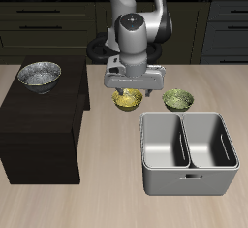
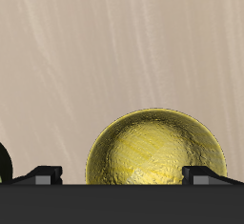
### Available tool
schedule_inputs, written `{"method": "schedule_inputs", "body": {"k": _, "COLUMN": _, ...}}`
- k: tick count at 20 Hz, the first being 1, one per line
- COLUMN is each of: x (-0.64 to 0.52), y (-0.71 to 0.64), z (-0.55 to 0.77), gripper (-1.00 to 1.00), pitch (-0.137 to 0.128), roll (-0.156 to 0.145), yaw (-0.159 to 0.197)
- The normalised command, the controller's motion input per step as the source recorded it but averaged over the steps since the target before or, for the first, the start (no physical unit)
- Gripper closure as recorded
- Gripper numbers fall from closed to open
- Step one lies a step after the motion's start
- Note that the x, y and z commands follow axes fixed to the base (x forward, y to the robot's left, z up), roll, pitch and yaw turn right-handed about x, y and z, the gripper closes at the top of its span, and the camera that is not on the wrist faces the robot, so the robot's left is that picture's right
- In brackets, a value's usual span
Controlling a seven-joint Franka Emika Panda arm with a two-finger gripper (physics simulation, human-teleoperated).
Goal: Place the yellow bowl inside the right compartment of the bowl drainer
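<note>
The yellow bowl (image 1: 128, 100) rests upright on the table, behind the bowl drainer (image 1: 189, 154), a grey bin with two wells that hold nothing. My gripper (image 1: 129, 90) hangs just above the bowl, open, with nothing in it. In the wrist view the yellow bowl (image 2: 157, 152) lies close below, its speckled inside showing. The gripper (image 2: 122, 175) is spread wide, with one fingertip (image 2: 212, 173) over the bowl's rim and the other fingertip (image 2: 38, 175) over bare table beside it.
An olive-green bowl (image 1: 177, 99) sits on the table beside the yellow one, also behind the drainer. A silver-grey speckled bowl (image 1: 40, 75) stands on a tall dark cabinet (image 1: 39, 130) at the table's side.
</note>
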Motion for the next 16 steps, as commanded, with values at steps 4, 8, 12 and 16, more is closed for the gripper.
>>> {"method": "schedule_inputs", "body": {"k": 4, "x": 0.05, "y": -0.05, "z": -0.27, "gripper": -1.0, "pitch": 0.03, "roll": -0.007, "yaw": 0.013}}
{"method": "schedule_inputs", "body": {"k": 8, "x": -0.05, "y": 0.08, "z": -0.44, "gripper": -1.0, "pitch": 0.046, "roll": 0.007, "yaw": 0.028}}
{"method": "schedule_inputs", "body": {"k": 12, "x": -0.02, "y": 0.03, "z": -0.25, "gripper": -1.0, "pitch": 0.036, "roll": 0.007, "yaw": -0.024}}
{"method": "schedule_inputs", "body": {"k": 16, "x": -0.03, "y": 0.19, "z": -0.34, "gripper": 1.0, "pitch": 0.047, "roll": 0.067, "yaw": 0.012}}
